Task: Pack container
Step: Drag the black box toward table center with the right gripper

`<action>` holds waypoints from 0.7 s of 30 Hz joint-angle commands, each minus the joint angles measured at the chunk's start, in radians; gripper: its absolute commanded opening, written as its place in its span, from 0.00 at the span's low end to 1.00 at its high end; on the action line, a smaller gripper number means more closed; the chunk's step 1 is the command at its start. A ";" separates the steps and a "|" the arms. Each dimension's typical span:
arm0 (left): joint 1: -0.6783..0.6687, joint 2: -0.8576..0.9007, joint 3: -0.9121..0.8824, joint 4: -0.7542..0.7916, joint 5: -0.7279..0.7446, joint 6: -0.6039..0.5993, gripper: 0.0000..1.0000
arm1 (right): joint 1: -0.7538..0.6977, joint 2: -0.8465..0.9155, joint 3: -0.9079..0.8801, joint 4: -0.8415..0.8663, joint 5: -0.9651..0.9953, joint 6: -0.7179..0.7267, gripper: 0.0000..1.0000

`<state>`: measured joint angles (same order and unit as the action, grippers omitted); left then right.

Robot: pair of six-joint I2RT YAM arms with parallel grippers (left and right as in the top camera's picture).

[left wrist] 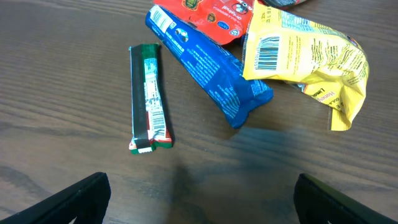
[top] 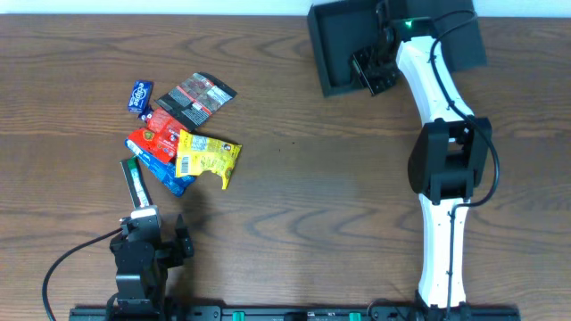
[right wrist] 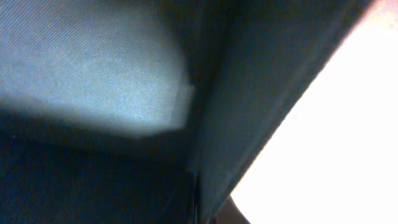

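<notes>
Fingers of the right gripper (top: 375,69) are clenched, low inside the container (top: 335,45) at the table's far right corner; whether they grasp anything cannot be told. The left gripper (top: 144,217), released, sits near the front left edge. Left wrist: jaws spread wide before a green bar (left wrist: 149,99), blue packet (left wrist: 205,71) and yellow packet (left wrist: 311,56). Right wrist: only blurred dark container wall.

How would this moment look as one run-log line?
phase: positioning container | left end effector: open, near green bar | right end effector: shut, inside container | snack packets: outside container
</notes>
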<state>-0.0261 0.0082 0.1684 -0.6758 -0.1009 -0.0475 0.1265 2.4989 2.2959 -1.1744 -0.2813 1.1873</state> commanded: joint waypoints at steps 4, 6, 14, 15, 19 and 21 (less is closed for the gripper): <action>0.006 -0.005 -0.009 -0.002 0.005 0.011 0.95 | 0.081 -0.064 -0.005 -0.177 0.101 -0.378 0.02; 0.006 -0.005 -0.009 -0.002 0.005 0.011 0.95 | 0.113 -0.105 -0.005 -0.238 0.162 -0.466 0.02; 0.006 -0.005 -0.009 -0.002 0.005 0.011 0.95 | 0.239 -0.159 -0.005 -0.443 0.291 -0.786 0.02; 0.006 -0.005 -0.009 -0.002 0.005 0.011 0.95 | 0.246 -0.159 -0.005 -0.463 0.321 -0.785 0.02; 0.006 -0.005 -0.009 -0.002 0.005 0.011 0.95 | 0.251 -0.159 -0.005 -0.515 0.366 -0.777 0.01; 0.006 -0.005 -0.009 -0.002 0.005 0.011 0.95 | 0.246 -0.159 -0.005 -0.524 0.377 -0.777 0.02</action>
<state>-0.0261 0.0082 0.1684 -0.6758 -0.1009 -0.0475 0.3870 2.3734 2.2829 -1.6905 0.0376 0.4385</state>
